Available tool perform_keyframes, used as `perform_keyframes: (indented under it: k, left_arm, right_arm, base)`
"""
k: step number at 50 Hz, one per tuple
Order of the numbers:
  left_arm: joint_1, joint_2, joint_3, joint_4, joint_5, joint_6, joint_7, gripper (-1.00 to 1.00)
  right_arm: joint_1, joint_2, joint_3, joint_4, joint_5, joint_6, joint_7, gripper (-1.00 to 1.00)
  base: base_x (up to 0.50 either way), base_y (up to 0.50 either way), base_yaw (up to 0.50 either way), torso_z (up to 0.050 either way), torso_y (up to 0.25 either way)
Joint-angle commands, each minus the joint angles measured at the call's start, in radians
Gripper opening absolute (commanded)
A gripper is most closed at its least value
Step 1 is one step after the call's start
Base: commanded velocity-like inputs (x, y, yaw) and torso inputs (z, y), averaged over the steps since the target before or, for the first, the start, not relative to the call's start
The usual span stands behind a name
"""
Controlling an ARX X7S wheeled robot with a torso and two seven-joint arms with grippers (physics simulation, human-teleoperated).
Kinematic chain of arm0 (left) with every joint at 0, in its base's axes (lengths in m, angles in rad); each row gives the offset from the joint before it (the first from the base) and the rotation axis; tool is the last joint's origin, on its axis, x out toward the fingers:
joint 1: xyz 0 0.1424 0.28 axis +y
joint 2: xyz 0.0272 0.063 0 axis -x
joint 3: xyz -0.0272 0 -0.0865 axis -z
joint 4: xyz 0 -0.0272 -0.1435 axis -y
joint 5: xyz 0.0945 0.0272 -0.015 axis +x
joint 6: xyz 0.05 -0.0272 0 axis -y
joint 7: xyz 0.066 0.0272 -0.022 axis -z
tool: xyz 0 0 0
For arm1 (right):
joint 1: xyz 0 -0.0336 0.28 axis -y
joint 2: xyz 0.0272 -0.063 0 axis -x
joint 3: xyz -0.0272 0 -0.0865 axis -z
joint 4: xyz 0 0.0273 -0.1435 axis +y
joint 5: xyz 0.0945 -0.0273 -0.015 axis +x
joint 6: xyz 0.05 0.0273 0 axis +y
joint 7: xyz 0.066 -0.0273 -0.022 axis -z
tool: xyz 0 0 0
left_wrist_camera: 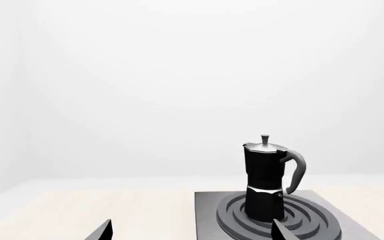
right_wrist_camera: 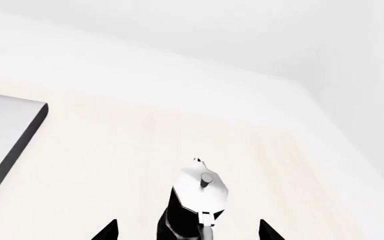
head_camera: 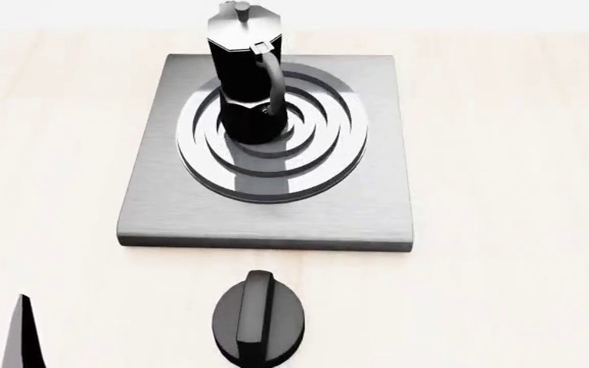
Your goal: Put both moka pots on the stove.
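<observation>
Standing pot (head_camera: 245, 73) on stove (head_camera: 166, 199)

Pointed, matte black fingertips on left claw (left_wrist_camera: 190, 231) and right claw (right_wrist_camera: 188, 231), plain and unmarked

Finding no readable text, label, brand, number or sign anywhere: nothing legible showing on either moka pot (head_camera: 245, 77), on the stove (head_camera: 376, 207), or on the round black knob (head_camera: 260, 320).
</observation>
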Motion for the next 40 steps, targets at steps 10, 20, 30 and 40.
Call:
perform_keyframes:
  k: [10,20,30,40]
  left_arm:
    - [-0.002,-0.005,-0.002,0.005,0.001,-0.002,-0.009,1.0]
    - [-0.006,-0.007,0.0,0.002,0.0,-0.006,-0.011,1.0]
    - [-0.01,-0.006,0.007,-0.003,0.003,-0.011,-0.013,1.0]
    - [-0.012,-0.006,0.014,-0.006,0.007,-0.011,-0.015,1.0]
  right_arm:
    - [0.212,0.061,-0.246,0.177,-0.109,0.056,-0.132,1.0]
    - [0.166,0.037,-0.24,0.216,-0.101,0.009,-0.156,1.0]
    - [0.127,0.017,-0.228,0.265,-0.098,-0.091,-0.213,1.0]
    - [0.094,0.026,-0.2,0.278,-0.103,-0.103,-0.183,1.0]
  base:
    - [0.0,0.0,0.0,0.0,0.0]
    - [0.0,0.0,0.0,0.0,0.0]
    - [0.0,0.0,0.0,0.0,0.0]
    - [0.0,0.0,0.0,0.0,0.0]
